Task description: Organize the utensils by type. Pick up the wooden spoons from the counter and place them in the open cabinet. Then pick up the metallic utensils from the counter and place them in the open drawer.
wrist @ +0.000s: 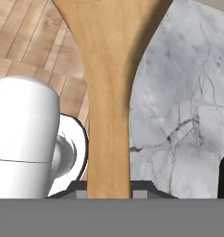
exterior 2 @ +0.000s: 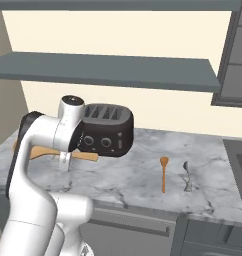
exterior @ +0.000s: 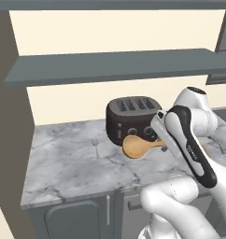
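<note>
My gripper (exterior: 162,144) is shut on a wooden spoon (exterior: 136,146), held level above the marble counter (exterior: 68,163) in front of the toaster. In the right base view the gripper (exterior 2: 65,160) clamps the spoon's handle (exterior 2: 86,156) near its middle. The hand view has that handle (wrist: 108,115) running straight up from between the jaws. A second wooden spoon (exterior 2: 163,175) lies on the counter (exterior 2: 138,185) to the right, a small metal spoon (exterior 2: 187,177) beside it. Another thin metal spoon (exterior: 95,145) lies left of the toaster. The open cabinet and the drawer are out of view.
A black toaster (exterior: 133,119) stands at the back of the counter, close behind the held spoon. A grey shelf (exterior: 110,65) runs along the wall above. Below the counter are grey cupboard doors (exterior: 73,219). A tall brown-grey panel (exterior: 7,140) bounds the counter's left end.
</note>
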Robot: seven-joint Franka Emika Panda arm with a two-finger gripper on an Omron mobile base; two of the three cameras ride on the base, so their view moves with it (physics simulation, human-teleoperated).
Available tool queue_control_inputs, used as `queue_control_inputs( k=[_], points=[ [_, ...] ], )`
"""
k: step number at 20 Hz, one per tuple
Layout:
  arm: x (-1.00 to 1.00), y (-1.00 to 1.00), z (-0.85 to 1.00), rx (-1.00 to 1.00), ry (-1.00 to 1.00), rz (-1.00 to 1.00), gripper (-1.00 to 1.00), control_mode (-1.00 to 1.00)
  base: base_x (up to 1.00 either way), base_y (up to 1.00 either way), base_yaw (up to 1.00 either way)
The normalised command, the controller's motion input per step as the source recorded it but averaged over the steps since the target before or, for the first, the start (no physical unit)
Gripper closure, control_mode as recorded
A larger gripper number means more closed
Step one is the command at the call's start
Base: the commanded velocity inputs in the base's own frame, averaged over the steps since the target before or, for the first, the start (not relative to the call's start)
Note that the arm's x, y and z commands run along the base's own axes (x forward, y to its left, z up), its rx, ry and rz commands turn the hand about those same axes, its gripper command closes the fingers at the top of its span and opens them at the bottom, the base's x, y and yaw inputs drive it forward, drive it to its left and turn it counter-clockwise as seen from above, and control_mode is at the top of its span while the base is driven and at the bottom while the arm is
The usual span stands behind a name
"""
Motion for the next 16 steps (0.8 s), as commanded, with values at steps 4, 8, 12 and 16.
queue_control_inputs(
  k=[4,8,12,16],
  points=[
    [-0.03,0.0,0.0,0.0,0.0,0.0,1.0,-1.0,0.0,0.0,0.0],
    [0.0,0.0,0.0,0.0,0.0,0.0,1.0,1.0,-0.63,-0.22,-0.1],
    [0.0,0.0,0.0,0.0,0.0,0.0,1.0,1.0,-0.58,-0.35,-0.4],
    [0.0,0.0,0.0,0.0,0.0,0.0,1.0,1.0,-0.1,-0.29,-0.72]
  ],
)
